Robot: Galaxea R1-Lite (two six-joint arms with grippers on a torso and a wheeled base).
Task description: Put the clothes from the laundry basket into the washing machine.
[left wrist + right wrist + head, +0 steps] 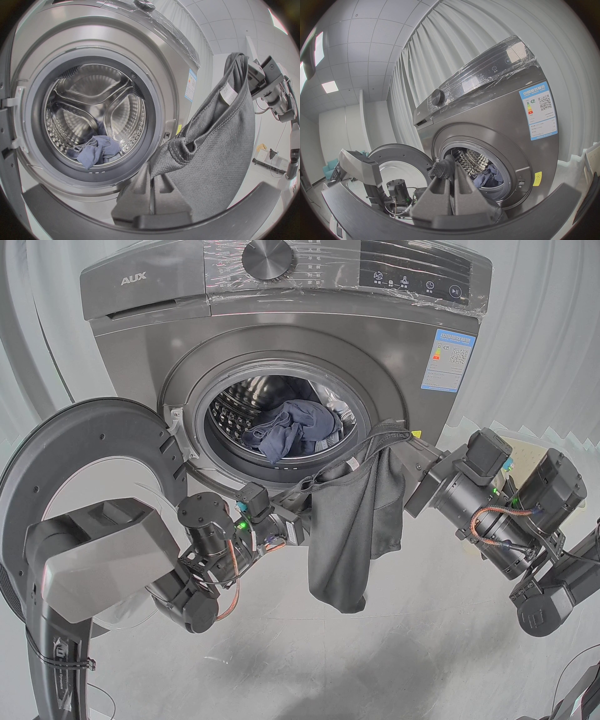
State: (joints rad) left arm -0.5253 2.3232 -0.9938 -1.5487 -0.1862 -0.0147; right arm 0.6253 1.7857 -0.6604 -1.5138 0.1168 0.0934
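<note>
**A:** Where is the washing machine [281, 334]?

**B:** On the far side, with its door [75, 446] swung open to the left. Clothes [294, 427] lie inside the drum [240, 404].

**A:** And nearer?

**B:** A garment [356, 521] hangs before the opening. Its top edge is stretched between the left gripper [303, 487] at the left and the right gripper [400, 441], farther off at the right.

1. A staged test room, not a home laundry, is indicated.
2. A washing machine [281, 334] is set on a bare pale floor [406, 646], and pale curtains [475, 40] are hung behind it.
3. Its control panel [412, 277] is wrapped in protective film [487, 73], and an energy label [540, 109] is stuck on its front.
4. A tiled office ceiling [362, 37] fitted with panel lights [330, 86] is seen overhead.
</note>
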